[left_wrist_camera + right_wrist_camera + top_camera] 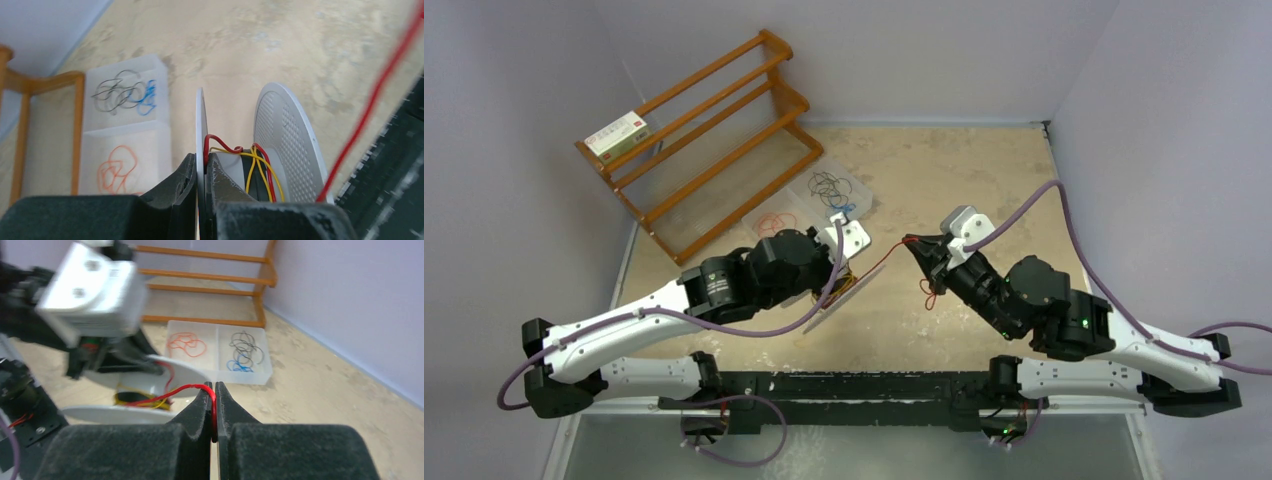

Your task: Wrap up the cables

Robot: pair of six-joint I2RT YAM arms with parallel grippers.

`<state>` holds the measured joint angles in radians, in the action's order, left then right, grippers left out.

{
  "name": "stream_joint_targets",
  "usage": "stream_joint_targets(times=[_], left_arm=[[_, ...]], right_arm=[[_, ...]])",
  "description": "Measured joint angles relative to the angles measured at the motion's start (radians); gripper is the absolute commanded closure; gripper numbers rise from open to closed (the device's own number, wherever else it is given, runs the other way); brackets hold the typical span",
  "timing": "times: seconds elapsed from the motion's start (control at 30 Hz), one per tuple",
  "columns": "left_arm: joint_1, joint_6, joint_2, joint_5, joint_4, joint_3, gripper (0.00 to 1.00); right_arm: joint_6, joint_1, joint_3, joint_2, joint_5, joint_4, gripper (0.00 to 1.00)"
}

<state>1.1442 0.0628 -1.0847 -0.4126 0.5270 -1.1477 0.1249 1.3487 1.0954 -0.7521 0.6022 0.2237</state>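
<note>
A white spool [285, 135] with two round flanges is held up above the table; red and yellow cables [260, 170] are wound on its core. My left gripper [202, 167] is shut on the thin flange [201, 120] of the spool [836, 295]. A bright red cable [884, 258] runs taut from the spool to my right gripper [911, 243]. In the right wrist view my right gripper [214, 390] is shut on this red cable [185, 389], which loops over the fingertips. The cable's loose tail [931, 290] hangs below the right gripper.
A clear two-part tray [856, 200] lies behind the left gripper, with black and blue cables [829, 184] in one part and orange ones [774, 217] in the other. A wooden rack [724, 150] stands at the back left with a small box [617, 133] on it.
</note>
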Motion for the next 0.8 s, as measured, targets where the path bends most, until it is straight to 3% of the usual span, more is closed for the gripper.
stream_joint_targets(times=[0.3,0.63,0.8], left_arm=[[0.03,-0.037,0.143,0.262,0.059,-0.05,1.0],[0.03,-0.109,0.365,0.278,0.022,-0.087,1.0],[0.032,-0.158,0.407,0.237,0.006,-0.072,1.0]], right_arm=[[-0.044,0.002,-0.055,0.071,0.173,0.013,1.0],[-0.224,0.013,-0.22,0.172,0.168,0.032,1.0],[-0.308,0.016,-0.357,0.176,0.108,-0.069,1.0]])
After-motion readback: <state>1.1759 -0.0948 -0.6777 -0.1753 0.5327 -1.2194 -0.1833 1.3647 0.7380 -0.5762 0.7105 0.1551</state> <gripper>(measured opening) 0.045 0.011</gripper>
